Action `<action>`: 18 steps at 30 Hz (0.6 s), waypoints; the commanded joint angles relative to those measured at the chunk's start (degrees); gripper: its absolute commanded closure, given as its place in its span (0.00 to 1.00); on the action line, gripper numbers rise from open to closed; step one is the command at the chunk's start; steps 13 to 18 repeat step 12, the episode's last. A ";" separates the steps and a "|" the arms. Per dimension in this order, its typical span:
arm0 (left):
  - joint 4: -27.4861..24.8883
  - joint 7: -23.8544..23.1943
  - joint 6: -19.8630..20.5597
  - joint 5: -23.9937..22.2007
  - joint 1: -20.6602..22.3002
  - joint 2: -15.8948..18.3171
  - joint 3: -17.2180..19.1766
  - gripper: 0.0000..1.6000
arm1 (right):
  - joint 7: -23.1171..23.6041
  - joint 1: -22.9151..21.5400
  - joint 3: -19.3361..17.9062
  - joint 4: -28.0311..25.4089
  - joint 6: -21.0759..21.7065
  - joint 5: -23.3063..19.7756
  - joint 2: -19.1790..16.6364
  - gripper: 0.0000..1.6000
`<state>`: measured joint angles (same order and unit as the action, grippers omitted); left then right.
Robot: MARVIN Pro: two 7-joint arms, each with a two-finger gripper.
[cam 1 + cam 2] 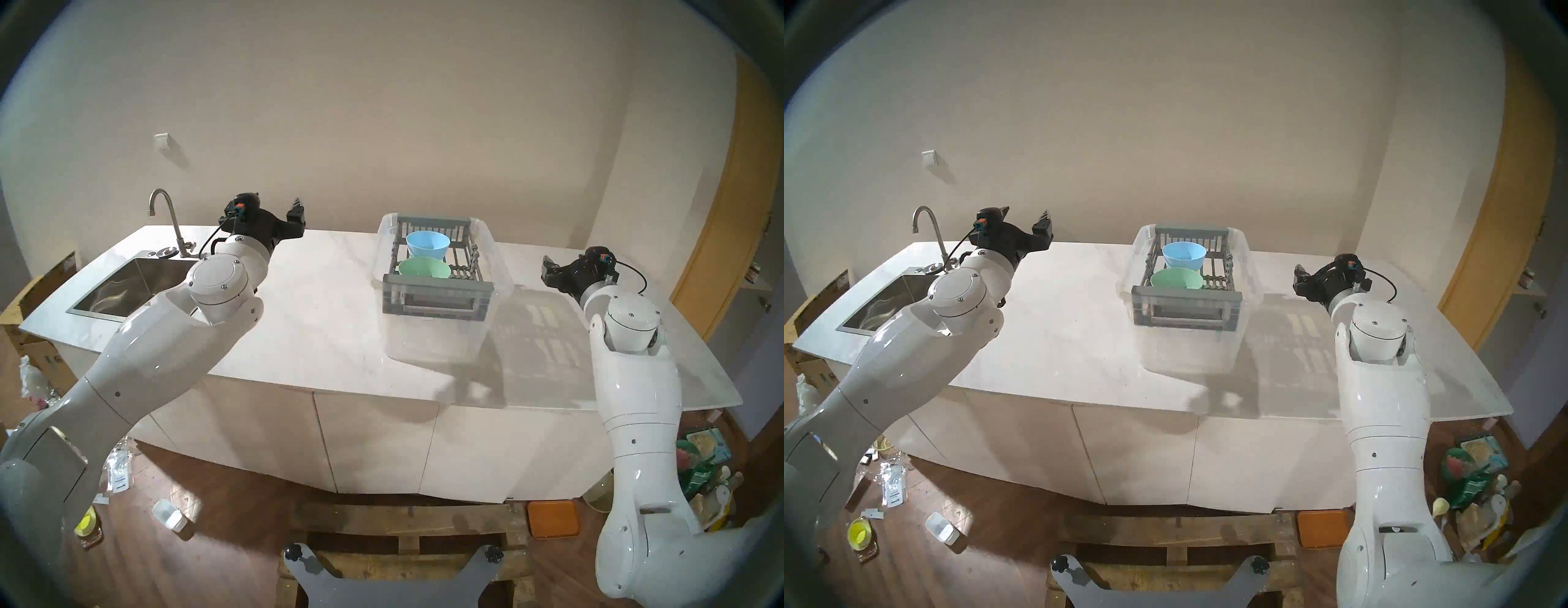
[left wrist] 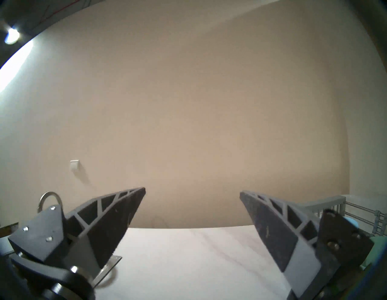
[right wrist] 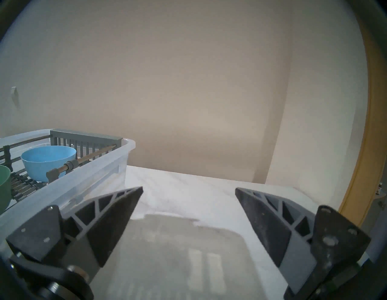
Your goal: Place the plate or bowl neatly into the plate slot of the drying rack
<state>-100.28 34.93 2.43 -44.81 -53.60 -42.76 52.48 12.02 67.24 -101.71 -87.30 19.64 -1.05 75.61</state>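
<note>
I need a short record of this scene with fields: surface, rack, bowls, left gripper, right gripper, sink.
surface: white countertop
rack: grey drying rack sitting in a clear tub
bowls: blue bowl and green bowl, both upright in the rack
left gripper: open, empty, above the counter
right gripper: open, empty, right of the tub
sink: at the counter's left end, with faucet

the pale, marble-look counter (image 1: 322, 339) stands on white cabinet fronts. a clear plastic tub (image 1: 488, 297) sits directly on it toward the back, right of centre. a steel sink (image 1: 127, 288) with a curved tap (image 1: 167, 216) is set into its left end.
</note>
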 commanded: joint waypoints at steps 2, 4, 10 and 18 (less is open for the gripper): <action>-5.76 4.23 5.54 -3.36 1.04 0.80 2.35 0.00 | 0.01 -1.10 0.03 -1.72 -1.04 -0.04 -0.14 0.00; -6.71 5.68 7.22 -4.63 1.09 0.95 2.57 0.00 | 0.00 -1.08 0.03 -1.75 -1.11 -0.04 -0.13 0.00; -7.45 7.95 10.75 -6.18 1.51 0.39 3.05 0.00 | -0.01 -1.05 0.02 -1.77 -1.16 -0.04 -0.13 0.00; -7.40 7.94 10.79 -6.34 1.58 0.40 3.02 0.00 | -0.01 -1.05 0.02 -1.77 -1.16 -0.04 -0.13 0.00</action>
